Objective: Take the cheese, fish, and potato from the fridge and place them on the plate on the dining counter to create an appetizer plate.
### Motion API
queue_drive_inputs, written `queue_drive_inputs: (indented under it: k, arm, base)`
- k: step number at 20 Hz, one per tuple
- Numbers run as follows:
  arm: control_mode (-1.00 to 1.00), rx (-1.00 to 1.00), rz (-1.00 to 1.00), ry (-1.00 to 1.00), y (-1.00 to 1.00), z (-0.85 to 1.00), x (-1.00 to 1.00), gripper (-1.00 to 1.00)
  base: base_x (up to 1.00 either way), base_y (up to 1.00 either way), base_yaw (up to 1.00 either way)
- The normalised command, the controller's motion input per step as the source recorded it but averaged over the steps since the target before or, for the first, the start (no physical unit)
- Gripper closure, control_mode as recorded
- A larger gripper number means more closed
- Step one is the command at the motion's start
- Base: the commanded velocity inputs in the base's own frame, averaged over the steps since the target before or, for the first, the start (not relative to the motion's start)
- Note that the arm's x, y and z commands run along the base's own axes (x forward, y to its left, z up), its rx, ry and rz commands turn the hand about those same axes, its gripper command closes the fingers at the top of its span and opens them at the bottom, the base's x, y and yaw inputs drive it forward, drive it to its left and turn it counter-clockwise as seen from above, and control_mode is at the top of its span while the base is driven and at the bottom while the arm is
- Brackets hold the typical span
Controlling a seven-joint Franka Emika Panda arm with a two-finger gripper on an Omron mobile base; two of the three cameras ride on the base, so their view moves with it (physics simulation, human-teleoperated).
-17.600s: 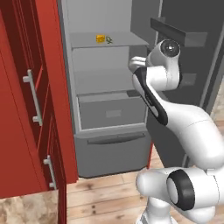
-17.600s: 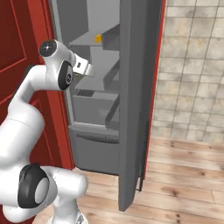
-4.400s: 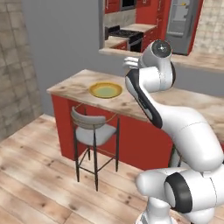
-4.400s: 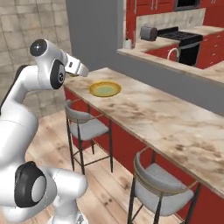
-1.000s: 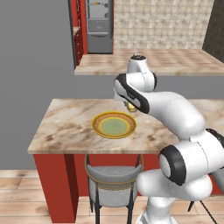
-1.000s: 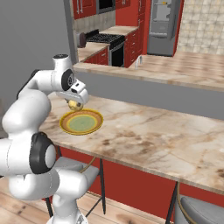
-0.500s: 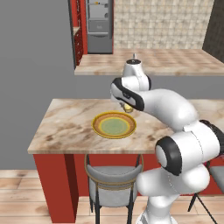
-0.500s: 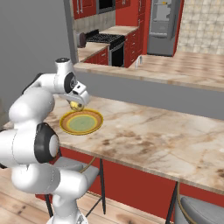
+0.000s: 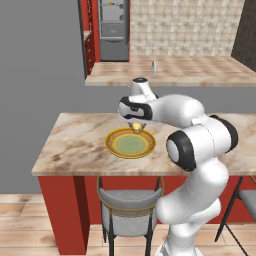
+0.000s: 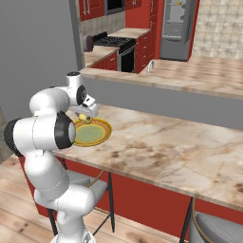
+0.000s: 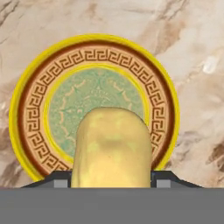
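We see a smooth, matt pale yellow-tan potato (image 11: 111, 148) over a round glazed-looking plate with golden rim, brown key-pattern band and mottled green centre (image 11: 35, 94). The beige-brown dining counter (image 11: 192, 52) looks like polished marbled stone.

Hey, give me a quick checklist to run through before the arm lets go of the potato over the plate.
1. Potato held in the gripper: ok, it sits between the two fingertips in the hand view.
2. Gripper above the plate: ok, it hangs over the plate's far rim in the left base view.
3. Plate's green centre free of other food: ok, bare in the hand view.
4. Plate flat on the dining counter: ok.
5. Plate away from the counter's edges: ok.
6. Gap between potato and plate small enough for a gentle drop: cannot tell.
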Motion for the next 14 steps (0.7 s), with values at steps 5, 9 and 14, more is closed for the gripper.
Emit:
queue_drive_inputs:
  k: [5,9,14]
  arm:
    - [-1.0,0.0,0.0,0.07,0.36,-0.31,0.46,1.0]
    - [-1.0,0.0,0.0,0.04,0.33,-0.29,0.45,1.0]
    - [-1.0,0.0,-0.01,0.02,0.31,-0.33,0.45,1.0]
  base:
    - [0.0,0.0,0.0]
    - [0.0,0.0,0.0]
    - [0.0,0.0,0.0]
